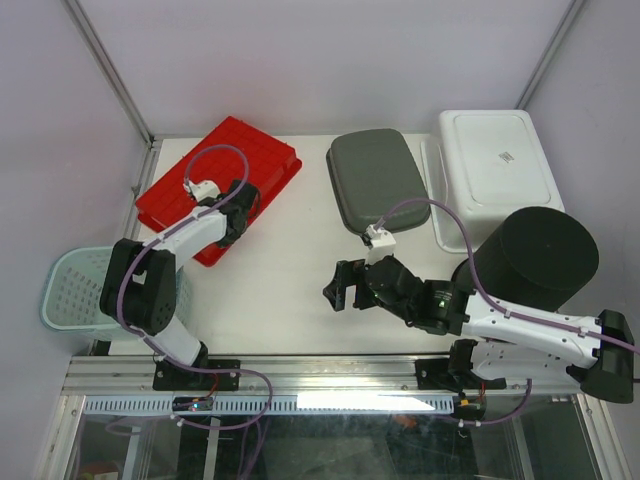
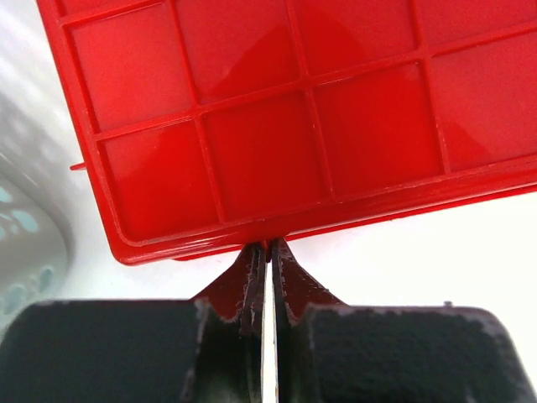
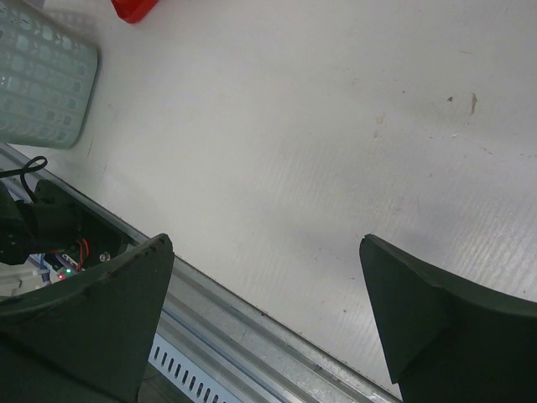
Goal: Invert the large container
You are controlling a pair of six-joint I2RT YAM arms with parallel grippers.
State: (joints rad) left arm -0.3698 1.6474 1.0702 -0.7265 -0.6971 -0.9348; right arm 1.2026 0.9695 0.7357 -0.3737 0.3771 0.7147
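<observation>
Left wrist view puts the left claw (image 2: 268, 248) right at the near rim of the red container (image 2: 277, 126): its two dark fingers (image 2: 250, 281) are pressed together with only a sliver of light between them, and their tips pinch the thin red lip at the edge. The container spreads away beyond the tips, showing a face of raised ribs in a square grid.

From the top external view the same left claw (image 1: 237, 206) reaches over the near right side of the red container (image 1: 250, 150), which lies at an angle on the far left part of the white table (image 1: 290, 290). The left arm crosses the container's near corner. A pale teal basket (image 1: 75, 285) hangs at the table's left edge beside that arm's base.

The right claw (image 1: 340, 285) hovers over bare table near the middle, well apart from the red container, its jaws spread wide with nothing between them. Beyond it lies a grey tray (image 1: 378, 178), then a white tub (image 1: 495, 165) bottom up at the far right. A black cylinder (image 1: 535, 258) stands just beside the tub, over the right arm
</observation>
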